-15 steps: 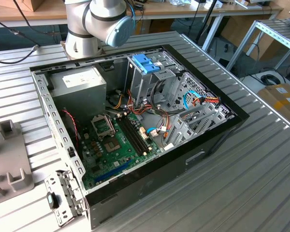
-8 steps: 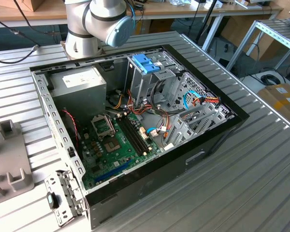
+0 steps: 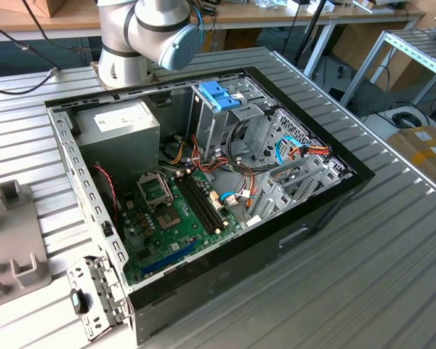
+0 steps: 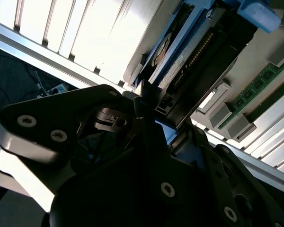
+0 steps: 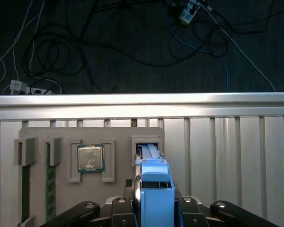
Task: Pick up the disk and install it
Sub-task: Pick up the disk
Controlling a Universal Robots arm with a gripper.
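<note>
Light-blue plastic, right between the black fingers (image 5: pixel 135 196) of the gripper (image 5: pixel 154 208): closed down to the width of the disk (image 5: pixel 154 182) and gripping it by the carrier rail on both sides. Standing on edge in a slot of the grey holder tray (image 5: pixel 61 135), far end down in the recess. Beside it on that tray in the first wrist view, a processor chip (image 5: pixel 90 158) flat in its own pocket, then a green memory stick (image 5: pixel 49 182) in a slot further along. Over in the second wrist view, the disk (image 4: pixel 199 47) from the side: dark-grey body, white label, connector row along the edge, one finger (image 4: pixel 144 106) hard against the near end. Out in the exterior view, something else altogether: an open computer case (image 3: pixel 334 196) lying on the slatted aluminium table (image 3: pixel 392 276), motherboard (image 3: pixel 174 218) exposed, a deeper-blue latch (image 3: pixel 219 94) on top of the silver drive cage (image 3: pixel 232 123), the arm's grey base (image 3: pixel 120 51) behind the case, a grey holder tray (image 3: pixel 14 247) at the exterior view's left edge.
</note>
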